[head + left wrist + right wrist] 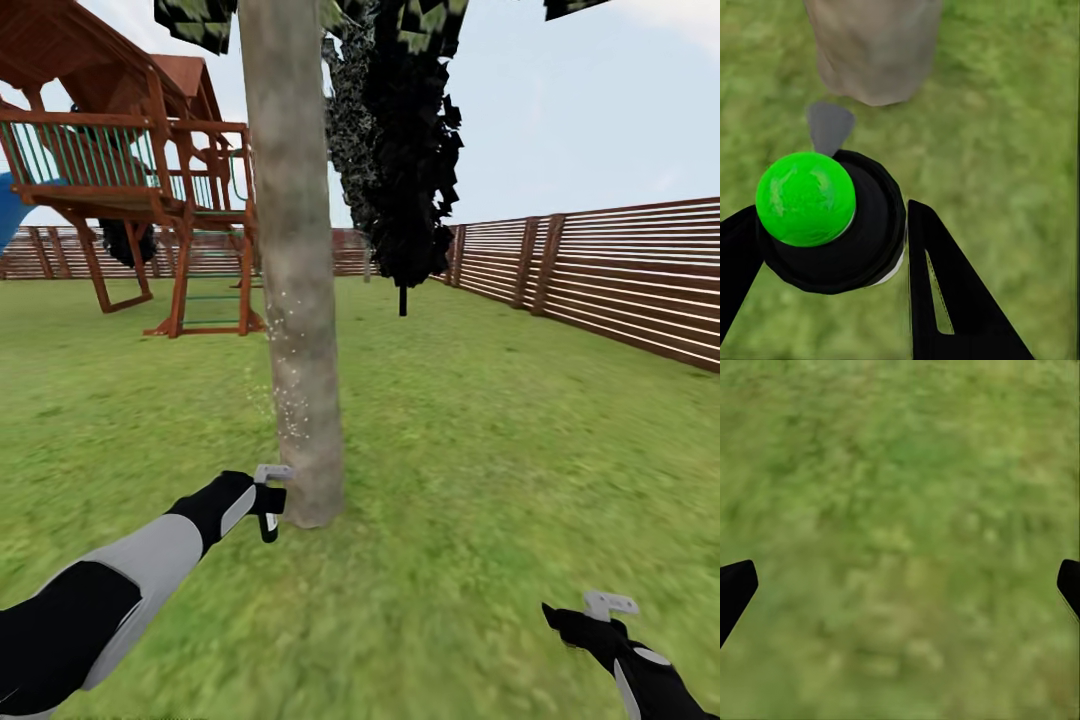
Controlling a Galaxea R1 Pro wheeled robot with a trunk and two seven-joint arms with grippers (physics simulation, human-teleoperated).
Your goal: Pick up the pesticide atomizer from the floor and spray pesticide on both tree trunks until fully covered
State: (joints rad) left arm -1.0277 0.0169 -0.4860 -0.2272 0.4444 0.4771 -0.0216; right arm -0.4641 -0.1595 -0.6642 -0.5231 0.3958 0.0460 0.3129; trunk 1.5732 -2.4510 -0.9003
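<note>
Black and hard, the little pesticide atomizer bottle [832,232] sits between the two dark fingers of my left claw [832,247], which is closed snug on its round body. From my left wrist I see a bright green ball [805,198] on its top and a small grey spout [829,126] that points at the foot of the thick beige-grey tree trunk [295,280]. From my head, the dark bottle is just beside the trunk, low down near the green grass floor [480,420]. Tiny white specks [285,380] dot the bark above it, so I think some spray is landing.

I guess the bottle is light and stiff, not soft. Its smooth round side could slip or turn, so the fat middle is the best place to hold, not the spout.

My right claw [600,608] hangs low over the grass, fingers wide apart, with nothing in it.

A brown slat fence [620,270] and a wooden play frame [130,170] stand far behind.
</note>
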